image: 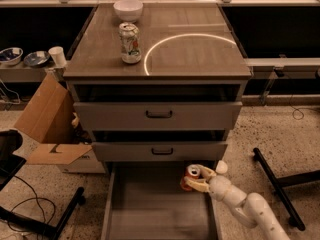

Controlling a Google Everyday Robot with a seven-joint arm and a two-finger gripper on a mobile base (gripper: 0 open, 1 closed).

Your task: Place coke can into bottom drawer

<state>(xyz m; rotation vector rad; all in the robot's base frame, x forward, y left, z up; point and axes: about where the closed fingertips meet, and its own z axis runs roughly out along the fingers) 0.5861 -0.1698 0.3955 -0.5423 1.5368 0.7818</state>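
The coke can, red with a silver top, is held upright in my gripper over the back right part of the open bottom drawer. The gripper's pale fingers are shut around the can. My white arm reaches in from the lower right. The drawer is pulled out below the two upper drawers, and its grey floor is bare. I cannot tell whether the can touches the floor.
A white can with green and red markings and a white bowl stand on the cabinet top. An open cardboard box sits to the left. Black stand legs lie on the floor to the right.
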